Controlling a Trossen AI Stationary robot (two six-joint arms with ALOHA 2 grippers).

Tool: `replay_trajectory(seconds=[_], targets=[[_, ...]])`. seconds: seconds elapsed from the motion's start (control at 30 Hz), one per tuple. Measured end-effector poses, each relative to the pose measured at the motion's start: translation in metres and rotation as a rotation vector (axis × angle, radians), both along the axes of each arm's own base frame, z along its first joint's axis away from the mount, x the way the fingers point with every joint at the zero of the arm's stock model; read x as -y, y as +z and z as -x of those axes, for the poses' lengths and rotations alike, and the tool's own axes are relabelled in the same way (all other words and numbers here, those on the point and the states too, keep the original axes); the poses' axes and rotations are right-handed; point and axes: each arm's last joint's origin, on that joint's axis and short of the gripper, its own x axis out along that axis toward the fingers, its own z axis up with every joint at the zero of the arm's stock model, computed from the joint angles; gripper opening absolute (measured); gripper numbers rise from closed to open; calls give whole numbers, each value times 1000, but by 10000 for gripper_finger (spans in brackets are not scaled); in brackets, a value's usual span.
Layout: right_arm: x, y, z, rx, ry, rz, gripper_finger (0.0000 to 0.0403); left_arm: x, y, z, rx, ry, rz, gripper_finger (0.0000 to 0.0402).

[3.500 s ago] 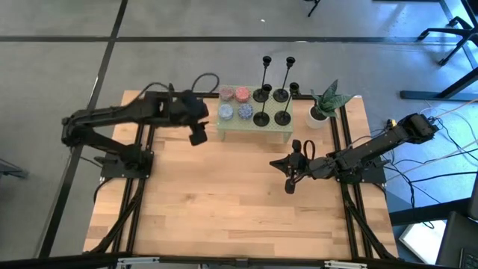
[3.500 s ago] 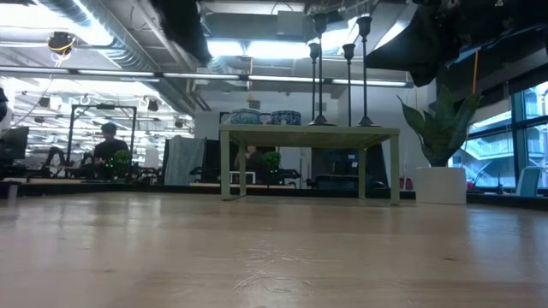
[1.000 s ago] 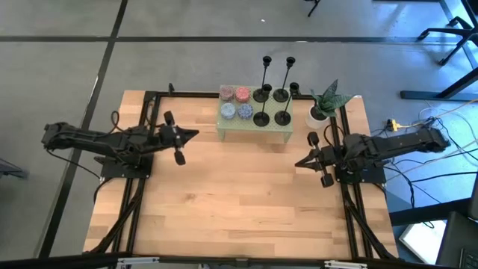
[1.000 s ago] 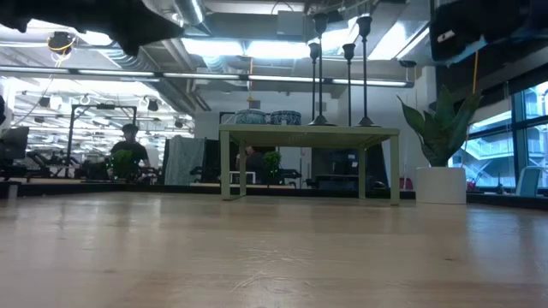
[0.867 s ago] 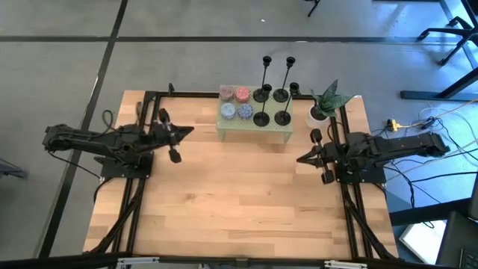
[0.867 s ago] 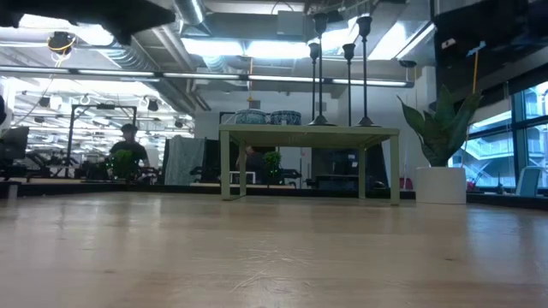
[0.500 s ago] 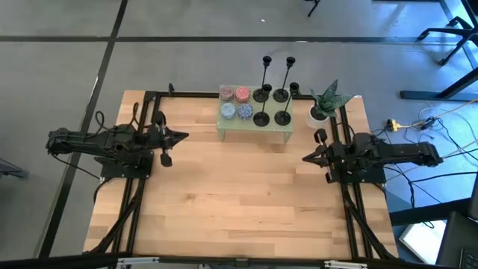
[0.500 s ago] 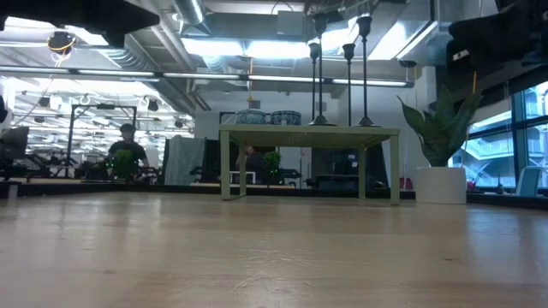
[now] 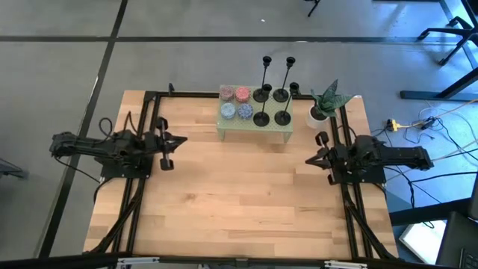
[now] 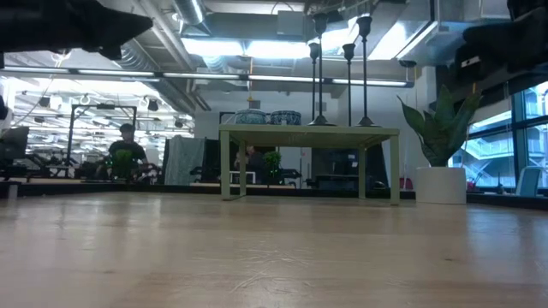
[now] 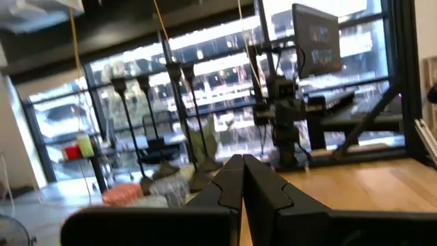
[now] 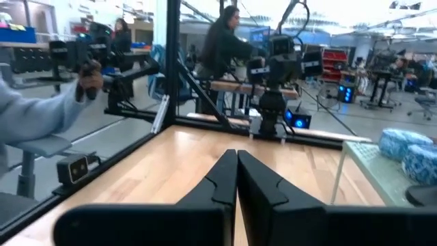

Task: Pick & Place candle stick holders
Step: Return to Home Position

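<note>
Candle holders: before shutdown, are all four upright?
Upright. The candle holders stand on their bases on the shelf, stems vertical in the low view.

Between left gripper and right gripper, toward the far edge: pale green shelf on wooden table. At its end nearer the left gripper, four speckled pink and blue discs. Near the right gripper, white-potted plant.

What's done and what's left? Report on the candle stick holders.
Done: all four candle stick holders stand on the green shelf. In hand: nothing; left pincer and right pincer are shut and empty at the sides of the table. Left: nothing visible to place.
</note>
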Motion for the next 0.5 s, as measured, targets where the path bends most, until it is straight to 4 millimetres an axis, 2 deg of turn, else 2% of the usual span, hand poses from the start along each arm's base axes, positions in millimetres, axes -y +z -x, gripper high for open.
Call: replay_trajectory(seconds=[0.17, 0.3, 0.5], targets=[[0, -2, 0, -17, 1, 27, 16, -1, -1, 9, -6, 8, -23, 2], [0, -4, 0, -34, -2, 30, 16, -1, -10, 15, -22, -10, 24, 4], [0, -4, 0, -33, -5, 34, 16, 0, -26, 12, 12, -20, 3, 2]])
